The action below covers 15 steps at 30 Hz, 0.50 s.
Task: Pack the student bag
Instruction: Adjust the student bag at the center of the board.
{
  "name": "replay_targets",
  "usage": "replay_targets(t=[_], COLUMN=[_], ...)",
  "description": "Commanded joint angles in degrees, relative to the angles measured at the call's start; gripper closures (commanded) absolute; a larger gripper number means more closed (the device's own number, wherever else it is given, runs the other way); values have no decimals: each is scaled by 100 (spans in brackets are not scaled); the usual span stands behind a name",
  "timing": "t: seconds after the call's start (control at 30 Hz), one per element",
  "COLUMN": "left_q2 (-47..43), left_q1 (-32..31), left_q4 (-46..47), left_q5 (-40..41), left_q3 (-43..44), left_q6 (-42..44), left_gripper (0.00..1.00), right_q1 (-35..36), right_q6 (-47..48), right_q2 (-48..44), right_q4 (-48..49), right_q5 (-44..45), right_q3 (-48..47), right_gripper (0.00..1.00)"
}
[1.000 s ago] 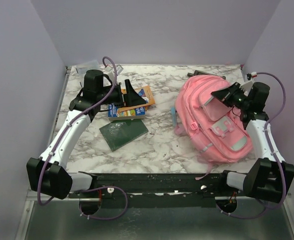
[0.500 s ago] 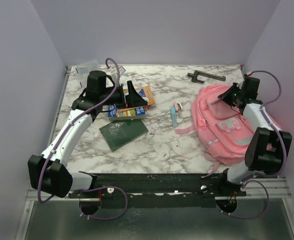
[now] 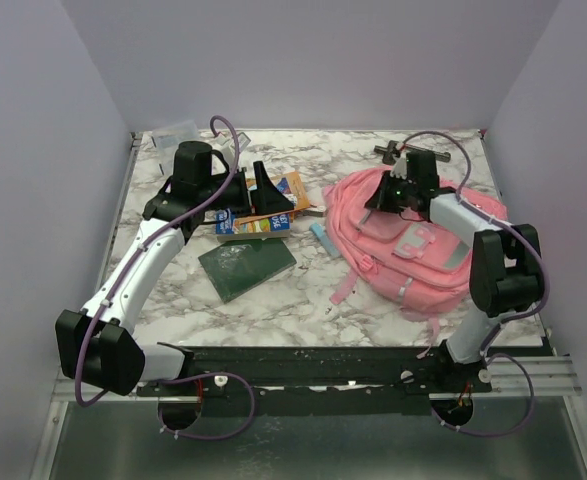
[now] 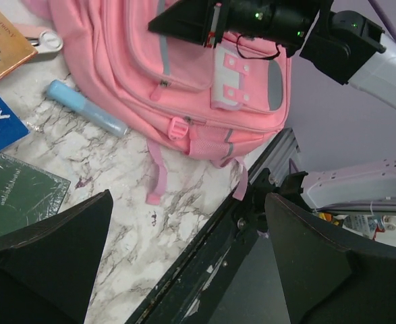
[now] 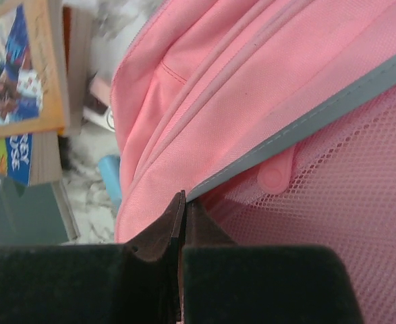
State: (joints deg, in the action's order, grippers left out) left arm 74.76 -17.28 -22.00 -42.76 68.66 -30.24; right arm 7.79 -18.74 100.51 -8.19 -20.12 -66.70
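Gripping the student bag (image 5: pixel 251 101) at its trim, the right end effector (image 5: pixel 183 204) clenches.

We see white links on the left arm (image 3: pixel 138 262) and right arm (image 3: pixel 460 212), with bulky black joints. A purple cable (image 3: pixel 225 150) loops along each. The left gripper (image 4: pixel 189 198) has broad black wedge fingers (image 4: pixel 49 263); green lights (image 4: pixel 256 13) glow on the right wrist.
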Motion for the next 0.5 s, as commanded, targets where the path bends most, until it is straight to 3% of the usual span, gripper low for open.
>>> replay_targets(t=[0.0, 0.27, 0.4, 0.47], left_q2=[14, 169, 179, 142], left_q1=[-54, -591, -1248, -1708], left_q4=[15, 19, 79, 346], left_q5=[126, 439, 1061, 1629], left_q3=[-2, -63, -197, -374], left_q6=[88, 127, 159, 163], left_gripper=[3, 3, 4, 5], right_q1=[438, 442, 442, 442], right_q6=[281, 62, -19, -24], right_q2=[-262, -1066, -1281, -1416], right_q4=[-482, -779, -998, -1173], right_q5=[-491, 619, 884, 1013], right_q3=[382, 845, 857, 893], right_gripper=[99, 99, 94, 83])
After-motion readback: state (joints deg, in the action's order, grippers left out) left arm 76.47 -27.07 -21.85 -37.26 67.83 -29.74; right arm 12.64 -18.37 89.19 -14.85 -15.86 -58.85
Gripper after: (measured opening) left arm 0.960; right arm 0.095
